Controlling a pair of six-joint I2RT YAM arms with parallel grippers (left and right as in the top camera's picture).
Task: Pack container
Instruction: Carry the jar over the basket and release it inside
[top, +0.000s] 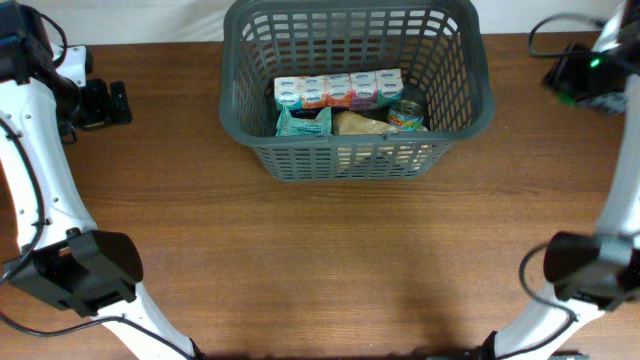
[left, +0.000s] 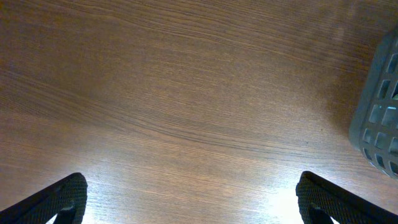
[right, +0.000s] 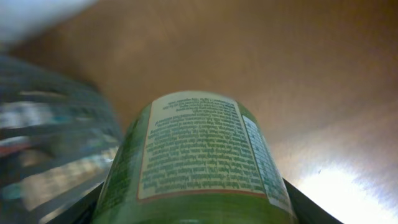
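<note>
The dark grey lattice basket (top: 352, 160) stands at the back middle of the table. It holds a row of small cartons (top: 338, 90), a teal bag (top: 303, 122), a beige packet (top: 360, 124) and a tin can (top: 406, 115). My right gripper (top: 572, 78) is to the right of the basket. In the right wrist view it (right: 196, 208) is shut on a green-labelled can (right: 199, 143), with the blurred basket (right: 50, 137) to its left. My left gripper (top: 110, 102) is far left of the basket, open and empty (left: 193, 199) over bare wood.
The basket's corner (left: 380, 118) shows at the right edge of the left wrist view. Both arm bases (top: 85, 270) (top: 590, 270) stand at the front corners. A black cable (top: 545, 30) hangs from the right arm at the back right. The table is brown wood.
</note>
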